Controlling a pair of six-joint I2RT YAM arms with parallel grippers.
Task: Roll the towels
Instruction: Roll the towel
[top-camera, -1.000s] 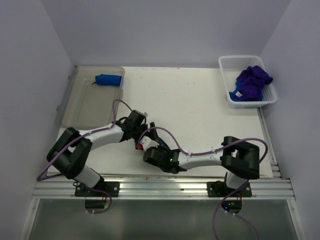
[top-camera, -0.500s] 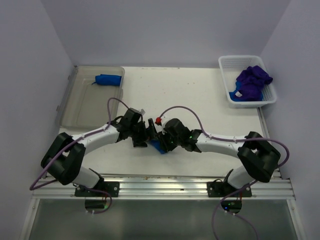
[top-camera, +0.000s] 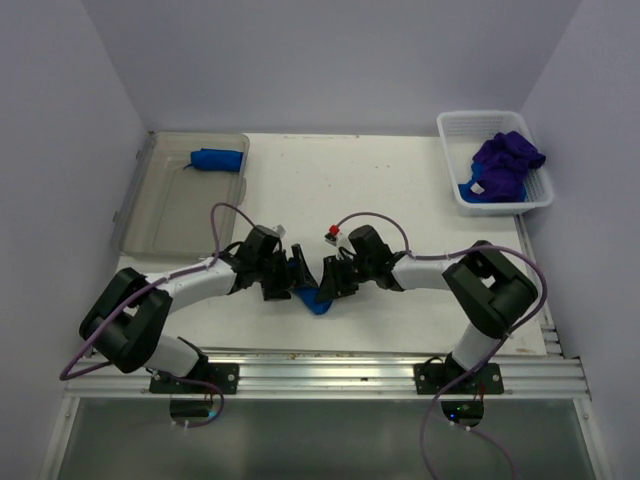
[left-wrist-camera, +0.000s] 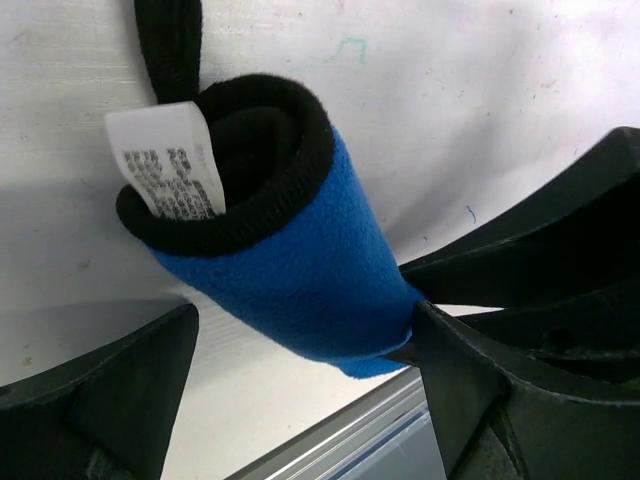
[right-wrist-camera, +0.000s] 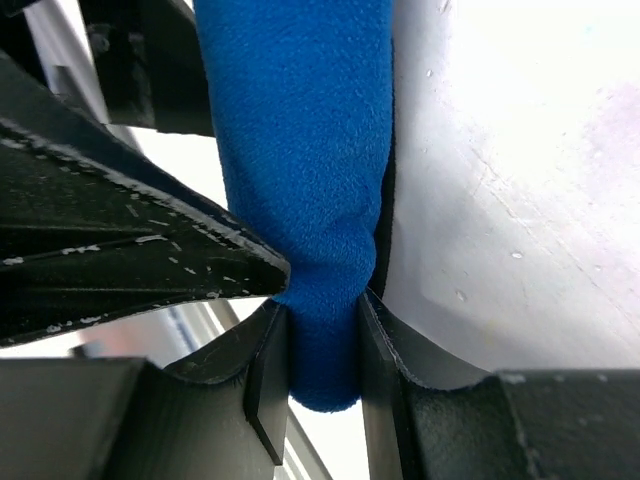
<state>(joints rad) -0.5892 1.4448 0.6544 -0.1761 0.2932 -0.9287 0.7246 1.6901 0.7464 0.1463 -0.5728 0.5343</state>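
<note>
**Top external view: right arm pinches the end of the finished roll as the left stands open around it**

A second ago both arms crowded low at the near edge of the worktop and no towel showed between them. Half a second ago a patch of blue appeared. Now the blue roll sits in plain sight between the two arms, near the front rail.

The left fingers have spread and stand wide apart, one on each side of the roll and holding nothing. The left wrist view shows its coiled, dark-edged end and a white label. The right fingers have drawn together and now pinch the far end of the roll, the cloth squeezed narrow between them. Whether the roll rests on the worktop or hangs just above it I cannot tell.

I judge that the rolling of this towel is done and that the left fingers are about to close on the roll. With only one end gripped, the coil could loosen.

Counted:
- Two arms, both at the roll.
- One clear bin at the far left, holding one rolled blue towel.
- One white basket at the far right, holding a heap of purple towels too bunched to count. One loose blue towel shows beneath them.
- That makes two towels rolled, with the basket's contents still to do.
</note>
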